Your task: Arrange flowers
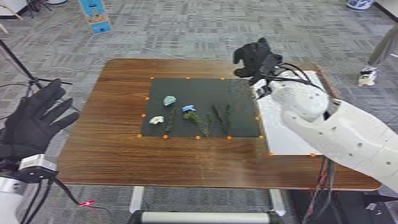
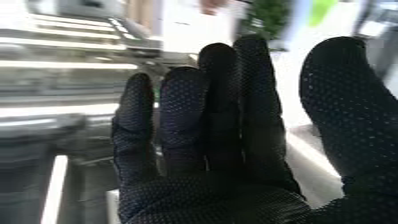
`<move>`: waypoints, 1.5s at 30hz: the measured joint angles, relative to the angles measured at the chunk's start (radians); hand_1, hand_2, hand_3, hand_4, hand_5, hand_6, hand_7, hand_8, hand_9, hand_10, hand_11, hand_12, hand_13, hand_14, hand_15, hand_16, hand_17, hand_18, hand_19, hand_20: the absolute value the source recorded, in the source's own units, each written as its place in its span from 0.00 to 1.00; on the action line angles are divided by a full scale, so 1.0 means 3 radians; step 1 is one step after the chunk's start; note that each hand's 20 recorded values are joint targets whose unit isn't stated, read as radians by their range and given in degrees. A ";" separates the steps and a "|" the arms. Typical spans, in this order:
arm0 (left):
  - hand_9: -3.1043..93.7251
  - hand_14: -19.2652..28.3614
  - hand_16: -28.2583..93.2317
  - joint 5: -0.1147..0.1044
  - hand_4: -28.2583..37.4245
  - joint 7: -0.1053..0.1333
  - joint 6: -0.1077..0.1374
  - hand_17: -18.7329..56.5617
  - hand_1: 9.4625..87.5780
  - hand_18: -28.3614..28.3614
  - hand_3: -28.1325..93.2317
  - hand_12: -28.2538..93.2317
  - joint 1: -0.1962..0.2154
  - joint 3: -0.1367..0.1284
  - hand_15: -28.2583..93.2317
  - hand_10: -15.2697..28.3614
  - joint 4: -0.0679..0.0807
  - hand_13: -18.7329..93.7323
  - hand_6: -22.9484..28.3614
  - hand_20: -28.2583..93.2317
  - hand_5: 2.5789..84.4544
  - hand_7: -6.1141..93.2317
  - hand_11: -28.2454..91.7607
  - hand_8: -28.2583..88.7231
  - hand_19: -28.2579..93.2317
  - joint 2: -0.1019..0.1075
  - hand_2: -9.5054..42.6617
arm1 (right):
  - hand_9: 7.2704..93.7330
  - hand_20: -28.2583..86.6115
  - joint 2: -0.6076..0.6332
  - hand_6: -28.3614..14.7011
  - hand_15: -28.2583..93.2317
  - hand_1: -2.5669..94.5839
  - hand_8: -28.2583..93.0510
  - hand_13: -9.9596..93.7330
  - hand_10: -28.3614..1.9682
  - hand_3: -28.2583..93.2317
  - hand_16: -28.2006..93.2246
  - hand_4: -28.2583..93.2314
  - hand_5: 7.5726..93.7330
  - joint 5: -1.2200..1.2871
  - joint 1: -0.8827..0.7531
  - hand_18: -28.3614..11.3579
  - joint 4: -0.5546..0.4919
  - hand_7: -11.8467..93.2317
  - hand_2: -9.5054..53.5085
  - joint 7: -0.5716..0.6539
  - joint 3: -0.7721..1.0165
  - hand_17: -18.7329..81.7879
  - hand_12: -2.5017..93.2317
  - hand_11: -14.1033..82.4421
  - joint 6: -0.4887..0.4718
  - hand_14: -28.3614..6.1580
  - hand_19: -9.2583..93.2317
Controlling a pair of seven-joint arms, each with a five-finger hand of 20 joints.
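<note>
So my flowers (image 1: pixel 188 108) are lying on the dark mat (image 1: pixel 240 92), pretty much mid-frame, pale blooms and green stems side by side. White sheet (image 1: pixel 291 135) is right of that, all on the brown table (image 1: pixel 102 150). My right hand (image 1: pixel 256 61) is upper right, fingers half curled, nothing grasped. Left hand (image 1: pixel 28 125)'s at the left edge, open and empty too.

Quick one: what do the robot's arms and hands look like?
Both arms have glossy white, rounded shells. The left hand and right hand wear black gloves; the right's is finely textured. Black cables run by both wrists, with a small red tag on the left cable.
</note>
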 measured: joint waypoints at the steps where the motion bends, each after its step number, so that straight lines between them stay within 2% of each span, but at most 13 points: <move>1: 0.20 0.68 0.27 0.0000 0.00 0.0000 0.0000 0.09 0.26 0.87 0.66 0.38 0.0000 0.0000 0.30 0.54 0.0001 0.28 0.48 0.28 0.24 0.21 0.32 0.17 0.54 0.0000 0.00 | 0.53 0.68 0.0057 0.75 0.86 0.38 0.09 0.55 0.61 0.90 0.57 0.00 0.58 -0.0014 -0.0078 0.28 0.0002 0.44 0.00 0.0026 0.0074 0.38 0.42 0.66 0.0003 0.55 0.76; 5: 0.20 0.68 0.27 0.0001 0.00 0.0001 0.0001 0.08 0.28 0.87 0.64 0.38 -0.0012 0.0009 0.30 0.54 0.0005 0.28 0.48 0.28 0.24 0.21 0.31 0.17 0.53 0.0000 0.00 | 0.53 0.68 0.0251 0.75 0.86 0.37 0.09 0.55 0.61 0.91 0.57 0.00 0.58 -0.0072 -0.0322 0.28 0.0051 0.45 0.00 0.0095 0.0239 0.38 0.42 0.67 0.0056 0.55 0.76; 7: 0.20 0.68 0.27 0.0028 0.00 -0.0009 -0.0011 0.08 0.28 0.86 0.64 0.38 -0.0027 0.0006 0.30 0.54 0.0007 0.28 0.48 0.28 0.24 0.21 0.31 0.17 0.53 -0.0005 0.00 | 0.53 0.68 0.0329 0.75 0.86 0.37 0.09 0.55 0.61 0.91 0.57 0.00 0.58 -0.0077 -0.0403 0.28 0.0081 0.45 0.00 0.0107 0.0259 0.38 0.42 0.67 0.0095 0.55 0.76; 8: 0.20 0.68 0.27 0.0065 0.00 -0.0025 -0.0026 0.08 0.29 0.86 0.64 0.38 -0.0036 0.0000 0.30 0.54 0.0007 0.28 0.48 0.28 0.24 0.21 0.31 0.17 0.53 -0.0013 0.00 | 0.53 0.68 0.0361 0.75 0.86 0.37 0.09 0.55 0.62 0.91 0.57 0.00 0.58 -0.0074 -0.0448 0.28 0.0090 0.45 0.00 0.0107 0.0281 0.38 0.42 0.67 0.0111 0.56 0.76; 11: 0.20 0.68 0.27 0.0243 0.00 -0.0073 -0.0045 0.08 0.29 0.86 0.64 0.38 -0.0061 -0.0007 0.30 0.54 0.0007 0.28 0.48 0.28 0.24 0.21 0.31 0.17 0.53 -0.0031 0.00 | 0.53 0.68 0.0444 0.76 0.86 0.39 0.09 0.55 0.62 0.92 0.57 0.00 0.58 -0.0073 -0.0593 0.29 0.0102 0.45 0.00 0.0109 0.0372 0.38 0.42 0.67 0.0184 0.56 0.76; 12: 0.20 0.68 0.27 0.0268 0.00 -0.0077 -0.0044 0.08 0.29 0.86 0.63 0.38 -0.0063 -0.0007 0.30 0.54 0.0006 0.28 0.48 0.28 0.24 0.21 0.31 0.17 0.53 -0.0032 0.00 | 0.53 0.68 0.0470 0.76 0.86 0.40 0.09 0.55 0.62 0.92 0.57 0.00 0.58 -0.0080 -0.0634 0.29 0.0102 0.45 0.00 0.0120 0.0393 0.38 0.42 0.67 0.0204 0.56 0.76; 14: 0.20 0.68 0.27 0.0260 0.00 -0.0077 -0.0037 0.08 0.29 0.86 0.63 0.38 -0.0063 -0.0006 0.30 0.54 0.0005 0.28 0.48 0.28 0.24 0.21 0.31 0.17 0.53 -0.0033 0.00 | 0.53 0.68 0.0523 0.76 0.86 0.40 0.09 0.55 0.62 0.92 0.56 0.00 0.58 -0.0126 -0.0691 0.29 0.0106 0.46 0.00 0.0176 0.0398 0.38 0.42 0.67 0.0224 0.56 0.76; 18: 0.20 0.68 0.27 0.0192 0.00 -0.0069 -0.0025 0.08 0.28 0.86 0.64 0.38 -0.0060 0.0001 0.30 0.54 0.0004 0.28 0.48 0.28 0.24 0.21 0.31 0.17 0.53 -0.0033 0.00 | 0.53 0.68 0.0598 0.76 0.86 0.40 0.08 0.55 0.62 0.92 0.56 0.00 0.58 -0.0227 -0.0703 0.29 0.0182 0.46 0.00 0.0351 0.0307 0.39 0.42 0.67 0.0264 0.56 0.76; 26: 0.20 0.68 0.27 0.0158 0.00 -0.0057 0.0001 0.08 0.28 0.86 0.64 0.38 -0.0036 0.0003 0.30 0.54 0.0002 0.28 0.48 0.29 0.24 0.21 0.31 0.17 0.53 -0.0030 0.00 | 0.54 0.68 0.0569 0.76 0.86 0.39 0.08 0.56 0.62 0.91 0.57 0.00 0.58 -0.0332 -0.0536 0.29 0.0636 0.46 0.00 0.0681 -0.0062 0.39 0.42 0.68 0.0621 0.56 0.77; 39: 0.20 0.68 0.27 0.0153 0.00 -0.0064 0.0001 0.08 0.28 0.86 0.65 0.38 -0.0039 0.0020 0.30 0.54 0.0005 0.28 0.48 0.28 0.24 0.21 0.31 0.17 0.53 -0.0015 0.00 | 0.52 0.68 0.0458 0.74 0.86 0.39 0.09 0.54 0.60 0.89 0.57 0.00 0.57 -0.0335 -0.0482 0.29 0.0709 0.45 0.00 0.0681 -0.0124 0.39 0.42 0.67 0.0451 0.55 0.77; 45: 0.20 0.68 0.27 0.0151 0.00 -0.0067 0.0000 0.08 0.27 0.86 0.65 0.38 -0.0063 0.0036 0.30 0.54 0.0010 0.28 0.48 0.28 0.24 0.21 0.31 0.17 0.53 0.0004 0.00 | 0.52 0.68 0.0353 0.74 0.86 0.38 0.09 0.54 0.61 0.89 0.56 0.00 0.56 -0.0335 -0.0352 0.29 0.0873 0.46 0.00 0.0651 -0.0284 0.39 0.42 0.68 0.0386 0.55 0.77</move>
